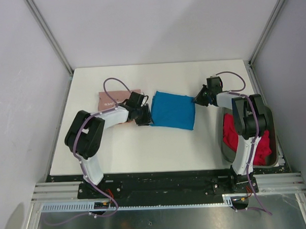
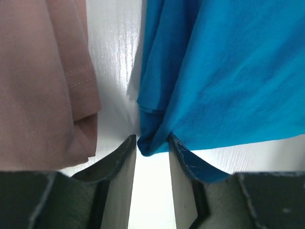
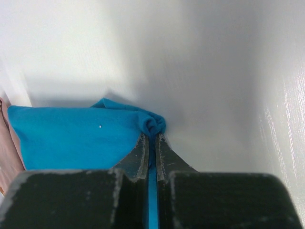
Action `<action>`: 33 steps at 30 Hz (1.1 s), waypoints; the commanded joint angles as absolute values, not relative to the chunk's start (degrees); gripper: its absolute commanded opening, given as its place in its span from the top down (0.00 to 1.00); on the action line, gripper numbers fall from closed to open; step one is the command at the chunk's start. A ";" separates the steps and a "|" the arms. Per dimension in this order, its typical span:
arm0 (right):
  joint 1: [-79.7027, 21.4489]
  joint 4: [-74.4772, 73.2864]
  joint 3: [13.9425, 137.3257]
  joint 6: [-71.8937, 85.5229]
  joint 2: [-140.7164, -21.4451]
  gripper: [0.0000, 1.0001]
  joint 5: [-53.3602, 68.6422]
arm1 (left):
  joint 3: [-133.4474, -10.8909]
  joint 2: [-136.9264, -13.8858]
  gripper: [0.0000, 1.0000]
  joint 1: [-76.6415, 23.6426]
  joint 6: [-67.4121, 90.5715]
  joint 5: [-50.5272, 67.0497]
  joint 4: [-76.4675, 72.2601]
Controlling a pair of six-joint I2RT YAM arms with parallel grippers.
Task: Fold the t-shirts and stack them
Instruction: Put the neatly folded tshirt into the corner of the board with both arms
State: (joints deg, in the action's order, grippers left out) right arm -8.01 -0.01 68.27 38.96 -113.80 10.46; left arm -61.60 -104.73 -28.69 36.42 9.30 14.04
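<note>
The bright blue t-shirt lies folded in the middle of the table. My left gripper is at its near-left corner, and in the left wrist view that bunched blue corner is loose between the open tips of the gripper. My right gripper is shut on the far-right corner, and the right wrist view shows blue cloth pinched in the gripper. The dusty pink t-shirt lies folded just left of the left gripper, close beside the blue one. The red t-shirt sits crumpled in the basket.
The dark grey basket stands at the table's right edge, partly under the right arm. Metal frame posts rise at the table's far corners, with walls close on both sides.
</note>
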 commanded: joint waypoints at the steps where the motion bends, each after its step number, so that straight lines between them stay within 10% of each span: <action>1: -7.55 -1.70 69.87 37.95 -114.89 1.00 9.75 | -63.77 -106.13 0.62 -28.39 36.40 10.93 13.35; 14: -7.98 -3.86 70.25 36.96 -109.24 1.00 8.97 | -63.17 -102.79 0.98 -29.09 39.62 11.00 13.28; 33: -18.15 -10.07 71.25 32.72 -95.75 1.00 1.69 | -68.53 -96.84 1.00 -30.09 40.45 13.54 13.56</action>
